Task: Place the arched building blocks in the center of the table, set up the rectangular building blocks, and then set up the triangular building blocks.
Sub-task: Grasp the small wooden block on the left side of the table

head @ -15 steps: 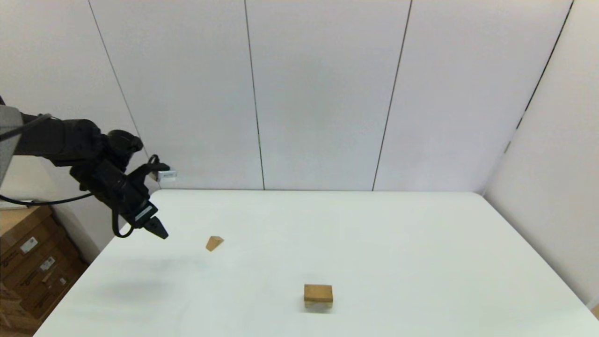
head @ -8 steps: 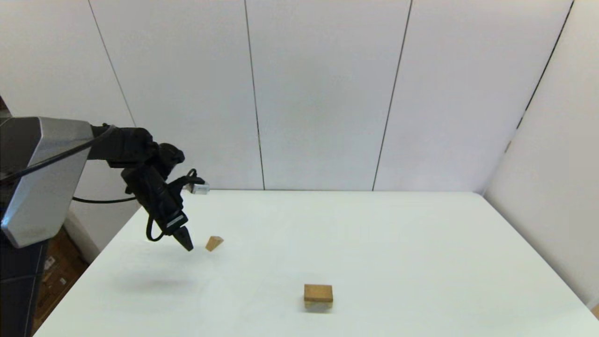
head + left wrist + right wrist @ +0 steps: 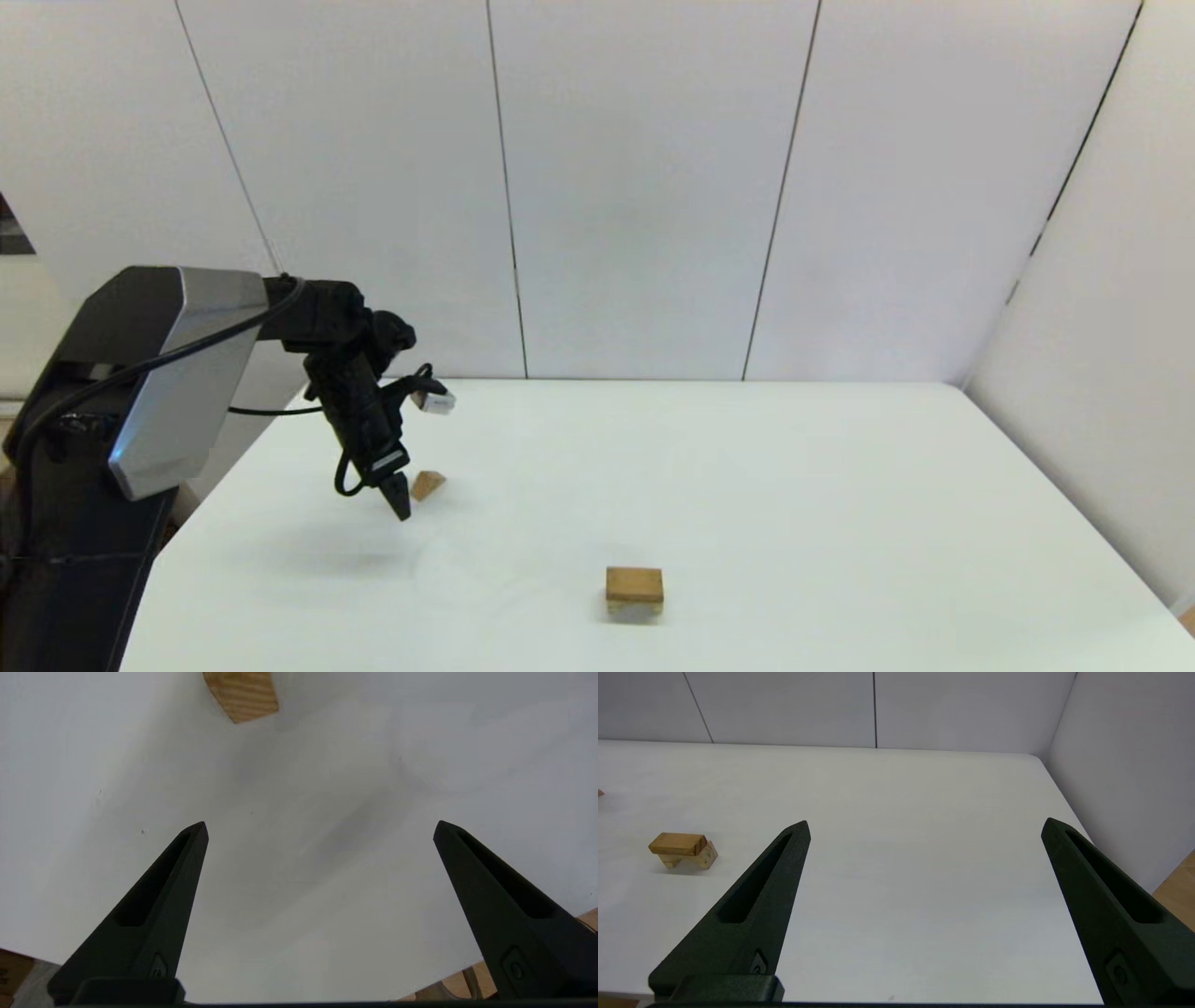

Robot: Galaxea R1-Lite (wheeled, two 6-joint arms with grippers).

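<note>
Left black gripper (image 3: 400,504) spread wide, empty, poised just beside small tan wooden wedge (image 3: 428,484) on white table (image 3: 794,485). Flat tan slab (image 3: 677,843) atop arched block (image 3: 704,857). No legible writing.

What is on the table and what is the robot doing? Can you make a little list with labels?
table: white, holds three wooden blocks
arch: near the middle of the table, hollow side down
slab: lying flat on top of the arch
wedge: alone on the robot's left part of the table, not yet stacked
left gripper: jaws open, empty, low over the table just beside the wedge, not touching it
right gripper: jaws open, empty, off to the robot's right of the stack
</note>
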